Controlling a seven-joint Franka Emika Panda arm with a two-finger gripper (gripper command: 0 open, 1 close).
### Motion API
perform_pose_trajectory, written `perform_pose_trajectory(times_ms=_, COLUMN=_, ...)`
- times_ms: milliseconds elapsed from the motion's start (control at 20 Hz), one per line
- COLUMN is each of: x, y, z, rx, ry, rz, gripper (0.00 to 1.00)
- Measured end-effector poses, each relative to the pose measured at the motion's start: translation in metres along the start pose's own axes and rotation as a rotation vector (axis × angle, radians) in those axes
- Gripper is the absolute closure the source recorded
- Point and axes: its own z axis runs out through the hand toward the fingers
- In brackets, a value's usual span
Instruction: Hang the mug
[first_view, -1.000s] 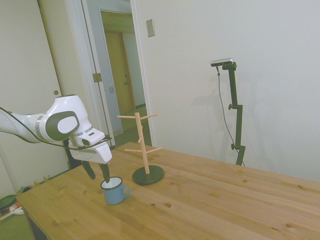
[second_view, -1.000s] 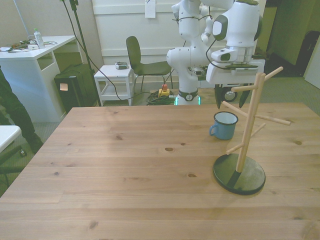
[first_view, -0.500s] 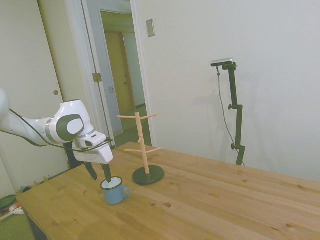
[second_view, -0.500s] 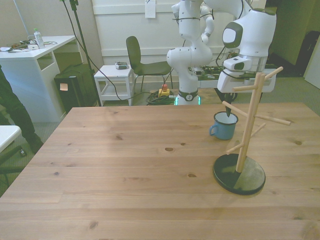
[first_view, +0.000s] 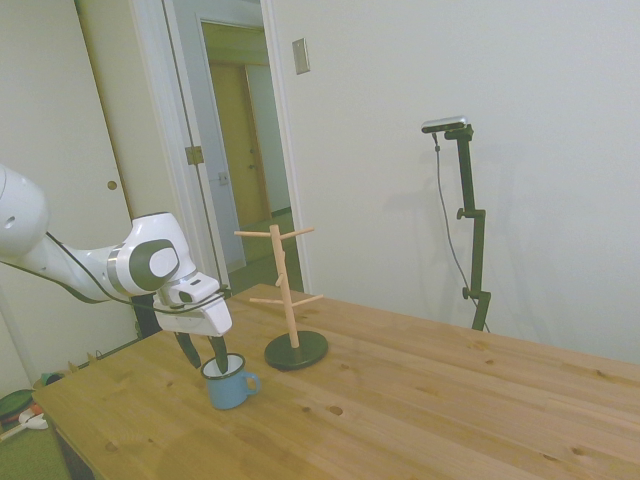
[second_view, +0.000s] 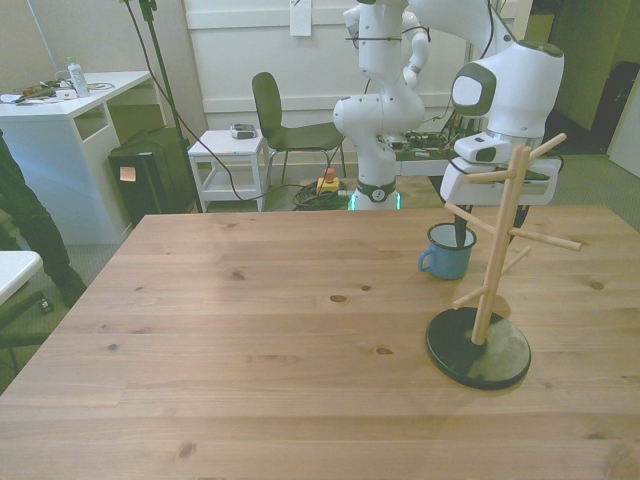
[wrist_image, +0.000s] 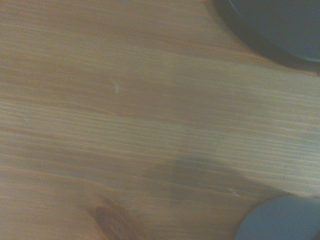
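The gripper (first_view: 203, 352) was open, one finger inside the mug (first_view: 229, 381) and one outside its rim, with nothing yet clamped. The mug stood upright on the table (first_view: 420, 400) just beside the wooden peg rack (first_view: 287, 296). Judged early: grasping, lifting and hanging all remained.

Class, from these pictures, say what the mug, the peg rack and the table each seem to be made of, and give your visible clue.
The mug: probably enamelled metal, judging by the glossy blue outside, white inside and thin dark rim.
The peg rack: pale, unpainted wooden post and pegs on a dark round base, whose material is unclear.
The table: wood, with visible grain, knots and plank seams.
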Motion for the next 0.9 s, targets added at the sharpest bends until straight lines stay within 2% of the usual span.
perform_pose_trajectory(times_ms=900, x=0.0087, y=0.0061, z=0.0028, rx=-0.001, ry=0.018, rz=0.003, gripper=1.0)
